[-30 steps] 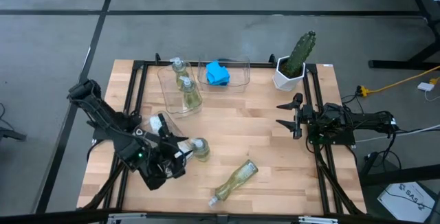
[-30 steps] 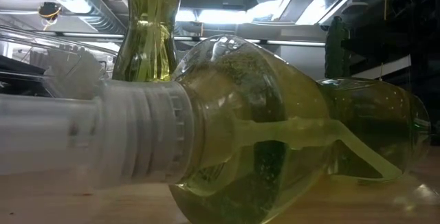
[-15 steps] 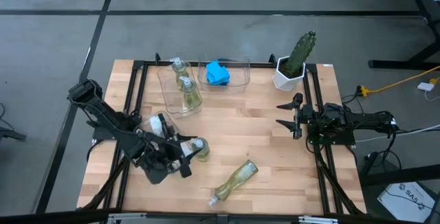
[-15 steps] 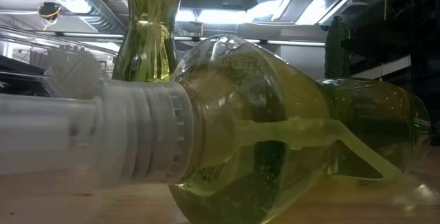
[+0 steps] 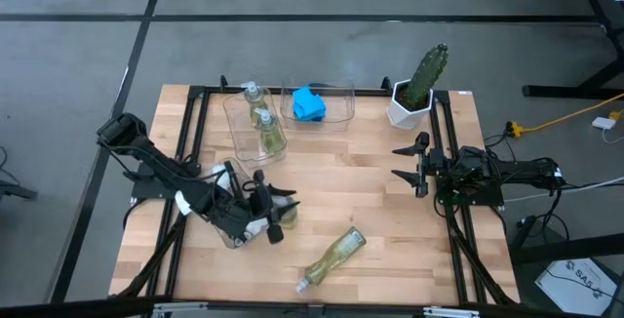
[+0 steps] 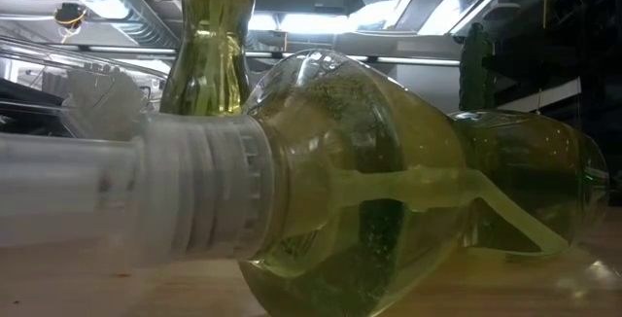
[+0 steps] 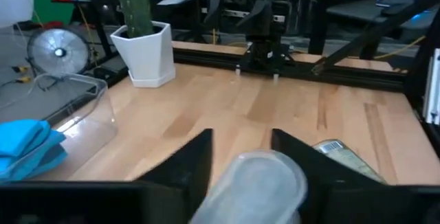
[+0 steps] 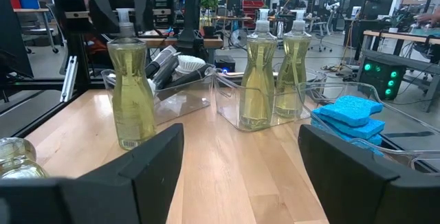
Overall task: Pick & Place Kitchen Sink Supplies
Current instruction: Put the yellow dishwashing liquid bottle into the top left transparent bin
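One clear pump bottle of yellow-green soap stands upright on its base at the table's left-middle. My left gripper is closing at its top. A second bottle lies on its side near the front edge. Two more bottles stand in a clear bin at the back. A blue sponge lies in the bin beside them. Black-handled brushes lie in a third bin. My right gripper waits open at the right. My left gripper has the upright bottle's pump head between its two fingers, one on each side. It comes in nearly level from the table's left side. The bottle stays upright with its base on the table.
A green cactus in a white pot stands at the back right. The clear bins line the back and left. Bare wood lies between the lying bottle and my right gripper. A black frame rail borders the table.
My left gripper has swung toward the table's right and a little toward the far edge, up to the standing bottle. It has tipped up from a downward slant to nearly level, and its fingers now stand on both sides of the pump head. The bottles have kept their places.
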